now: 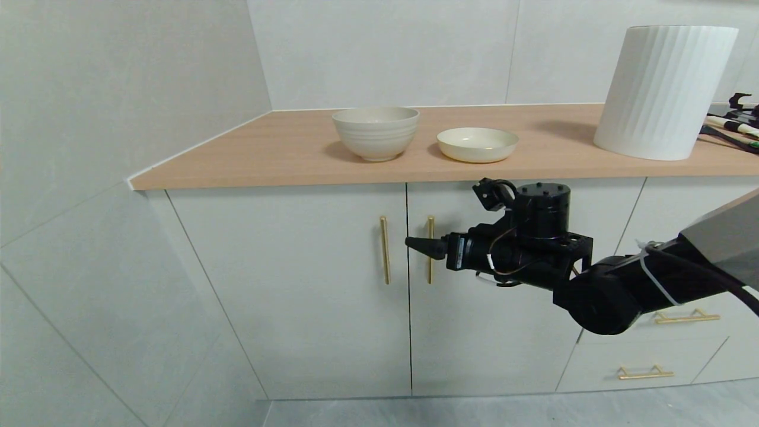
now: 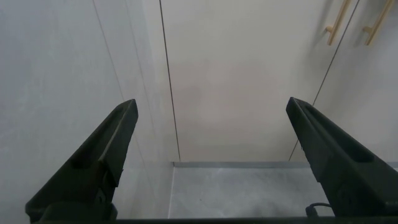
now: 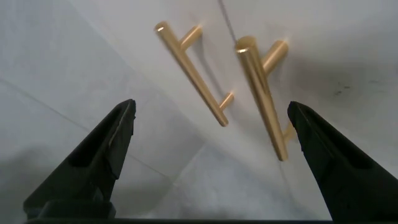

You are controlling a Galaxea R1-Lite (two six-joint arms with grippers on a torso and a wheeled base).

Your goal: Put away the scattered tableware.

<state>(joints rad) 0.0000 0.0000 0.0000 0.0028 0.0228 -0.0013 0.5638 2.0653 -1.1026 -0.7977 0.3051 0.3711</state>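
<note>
- The ribbed bowl (image 1: 376,131) and the shallow dish (image 1: 477,144) sit side by side, apart, on the wooden countertop (image 1: 267,157).
- A tall white fluted cylinder (image 1: 664,89) stands on the same top, well to the robot's right of them.
- The right gripper (image 1: 416,243) hangs below the counter edge, just before the 2 brass handles (image 3: 264,99) where the cabinet doors (image 1: 296,296) meet. Its fingers (image 3: 112,146) are spread wide and hold nothing.
- The left gripper (image 2: 211,102) is also spread wide and empty, facing a low cabinet panel and the floor.
</note>
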